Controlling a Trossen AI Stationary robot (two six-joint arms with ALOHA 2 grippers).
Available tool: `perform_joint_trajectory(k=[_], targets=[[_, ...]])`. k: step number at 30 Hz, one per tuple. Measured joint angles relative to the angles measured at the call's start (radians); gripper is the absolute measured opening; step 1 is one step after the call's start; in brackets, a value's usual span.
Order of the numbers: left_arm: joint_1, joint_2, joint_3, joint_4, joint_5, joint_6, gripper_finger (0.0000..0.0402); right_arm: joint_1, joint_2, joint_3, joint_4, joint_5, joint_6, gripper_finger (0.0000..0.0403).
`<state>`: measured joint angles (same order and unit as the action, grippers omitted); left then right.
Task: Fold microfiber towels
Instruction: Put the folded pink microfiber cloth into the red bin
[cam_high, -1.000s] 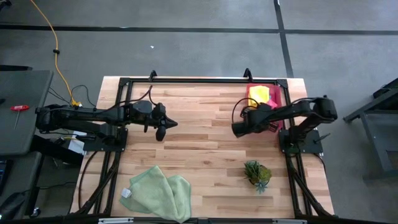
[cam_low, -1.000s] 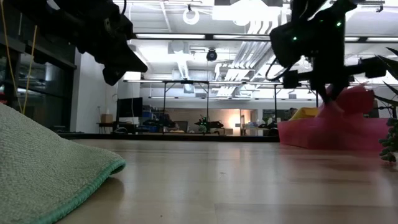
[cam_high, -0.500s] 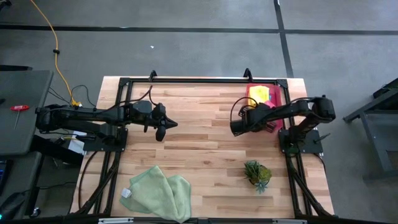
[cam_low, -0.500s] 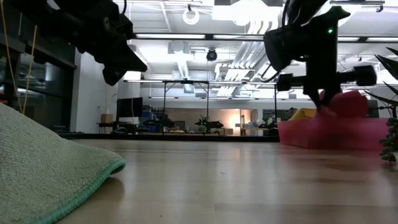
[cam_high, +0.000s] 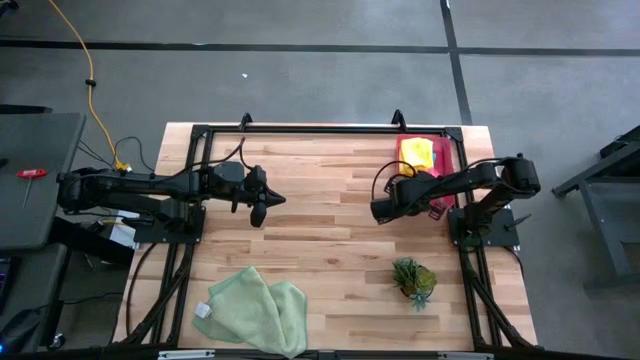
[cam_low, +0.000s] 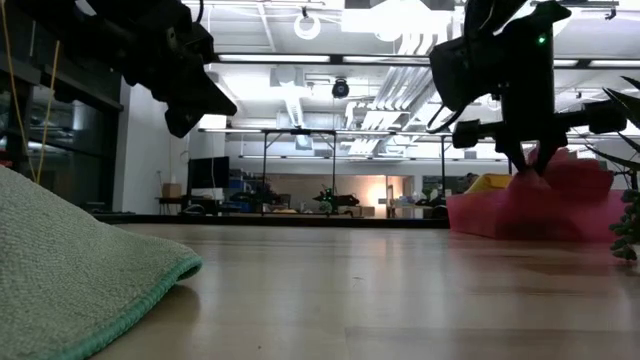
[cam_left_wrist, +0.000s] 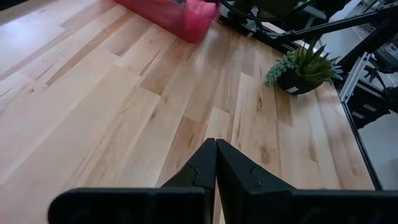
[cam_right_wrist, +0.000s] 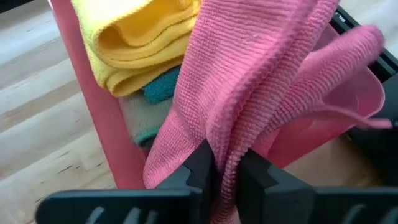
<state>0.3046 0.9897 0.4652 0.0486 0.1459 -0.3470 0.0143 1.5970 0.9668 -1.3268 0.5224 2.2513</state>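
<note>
A pink tray at the table's far right holds folded towels: a yellow one on top, then a teal one and a pale green one beneath it. My right gripper stands over the tray's near end, shut on the hot pink towel. Another pale green towel lies crumpled at the near left of the table. My left gripper hovers shut above the table's left middle, with nothing in it. My right gripper pinches a gathered fold of the hot pink towel between its two fingers, several layers together. The fingers slant down from above. The pinched part is raised above the tray, and the rest of the towel lies slack in the tray.
A small spiky plant stands at the near right, close to the right arm's base. A black frame rail runs along the far edge. Bare wood lies between the two arms.
My right gripper has turned a little over the tray's near end. The raised part of the pink towel stands wider and flatter above the tray than it did before.
</note>
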Motion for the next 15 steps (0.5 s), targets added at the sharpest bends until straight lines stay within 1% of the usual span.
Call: perform_joint_trajectory(k=[4, 9, 12, 15], targets=[[0.0, 0.0, 0.0, 0.0, 0.0, 0.0, 0.0, 0.012, 0.0, 0.0, -0.036, -0.011, 0.004, 0.0069], [0.0, 0.0, 0.0, 0.0, 0.0, 0.001, 0.0, 0.036, -0.002, 0.0, -0.107, -0.083, 0.038, 0.0112], [0.0, 0.0, 0.0, 0.0, 0.0, 0.001, 0.0, 0.045, -0.018, 0.0, -0.113, -0.106, 0.04, 0.0127], [0.0, 0.0, 0.0, 0.0, 0.0, 0.001, 0.0, 0.047, -0.044, 0.0, -0.123, -0.108, 0.039, 0.013]])
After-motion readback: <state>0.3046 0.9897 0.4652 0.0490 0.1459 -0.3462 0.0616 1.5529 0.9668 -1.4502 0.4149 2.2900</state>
